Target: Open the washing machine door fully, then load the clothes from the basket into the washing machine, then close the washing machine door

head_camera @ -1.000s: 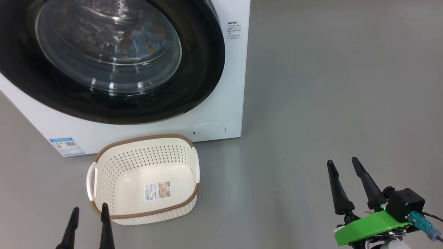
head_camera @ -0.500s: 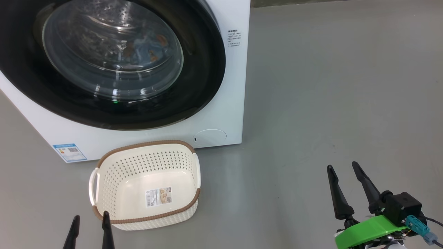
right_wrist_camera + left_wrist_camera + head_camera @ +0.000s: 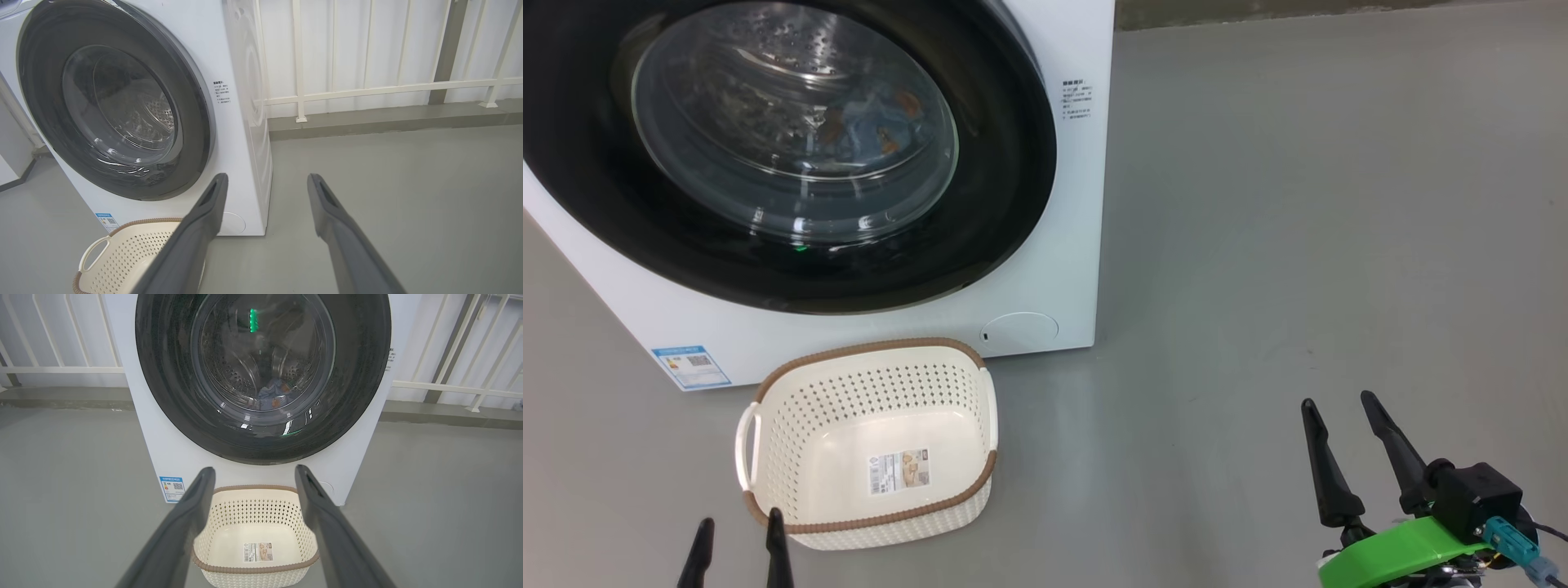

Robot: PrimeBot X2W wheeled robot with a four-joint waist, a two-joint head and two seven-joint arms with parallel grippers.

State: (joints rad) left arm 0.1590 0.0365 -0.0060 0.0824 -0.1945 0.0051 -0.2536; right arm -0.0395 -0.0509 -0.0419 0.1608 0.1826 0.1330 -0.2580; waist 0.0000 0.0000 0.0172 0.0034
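The washing machine (image 3: 1062, 245) stands on the floor with its door (image 3: 1005, 163) shut flat against the front. Behind the glass, the blue and orange clothes (image 3: 870, 122) lie in the drum, as the left wrist view confirms for the clothes (image 3: 274, 392). In front of the machine sits the basket (image 3: 866, 353), with just a label sticker on its floor. My left gripper (image 3: 739, 520) is open just before the basket's near left corner, and in its own view the left gripper (image 3: 254, 469) frames the basket (image 3: 253, 489). My right gripper (image 3: 1337, 400) is open over bare floor, far right of the basket.
A blue energy label (image 3: 690, 367) and a round service flap (image 3: 1018, 331) mark the machine's lower front. A white railing (image 3: 367, 87) on a low kerb runs behind and to the right of the machine. Grey floor spreads to the right.
The whole head view has slid slightly downward, so the camera has moved. Door, basket and both grippers keep their places relative to one another.
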